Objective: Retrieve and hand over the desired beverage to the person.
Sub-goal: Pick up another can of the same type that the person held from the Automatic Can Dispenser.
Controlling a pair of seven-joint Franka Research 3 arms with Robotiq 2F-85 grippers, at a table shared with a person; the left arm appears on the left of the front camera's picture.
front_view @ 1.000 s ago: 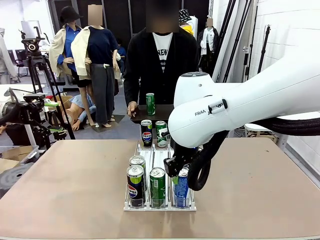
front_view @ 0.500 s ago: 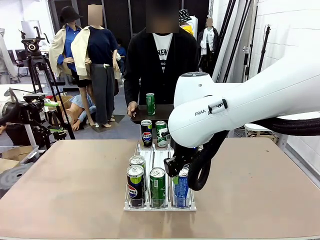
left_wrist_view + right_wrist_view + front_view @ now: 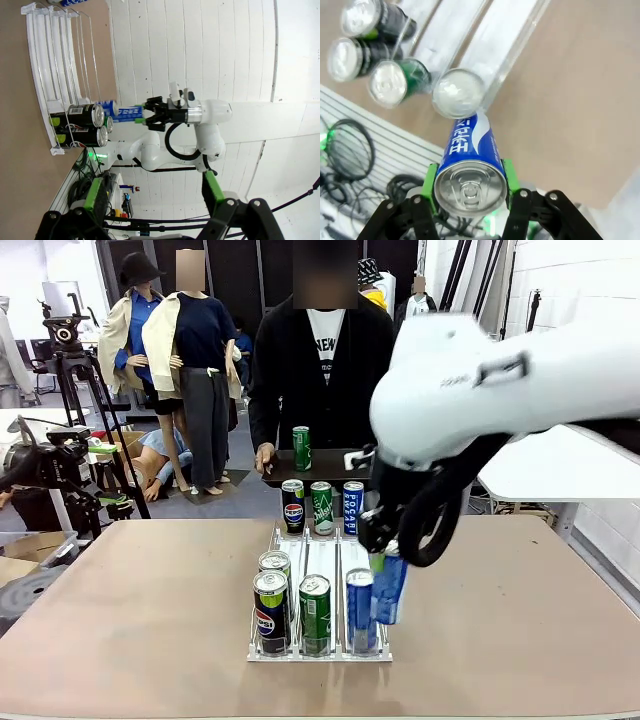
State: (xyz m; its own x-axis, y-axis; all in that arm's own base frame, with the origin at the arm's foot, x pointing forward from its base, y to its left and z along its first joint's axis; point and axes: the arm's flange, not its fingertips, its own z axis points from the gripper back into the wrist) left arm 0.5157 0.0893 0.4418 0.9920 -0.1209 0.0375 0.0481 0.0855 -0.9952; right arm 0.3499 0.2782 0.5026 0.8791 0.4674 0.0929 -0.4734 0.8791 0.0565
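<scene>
Front view, right gripper [image 3: 383, 543]: closed around a blue can [image 3: 389, 588], gripping it near the top.
Front view, blue can: hangs slightly tilted just off the rack's near right corner, lifted clear of the rack's base.
Front view, rack [image 3: 318, 652]: clear plastic, three lanes, on the brown table [image 3: 140, 590]; a Pepsi can [image 3: 270, 612], a green can [image 3: 315, 614] and a second blue can [image 3: 360, 610] stand at its near end — three more cans [image 3: 321, 507] at its far end.
Front view, person [image 3: 295, 370]: stands beyond the rack's far end, holding a black tray [image 3: 332, 466] with a slim green can [image 3: 301, 448] upright on it.
Left wrist view, left gripper [image 3: 155, 197]: jaws spread wide, nothing between the green pads [image 3: 93, 192]; well apart from the rack, where the blue can sits beside the near end in the right gripper.
Right wrist view, right gripper: green fingers [image 3: 429, 186] press both sides of the blue can, its top facing the camera — the rack's lanes and four can tops [image 3: 395, 82] lie beyond it.
</scene>
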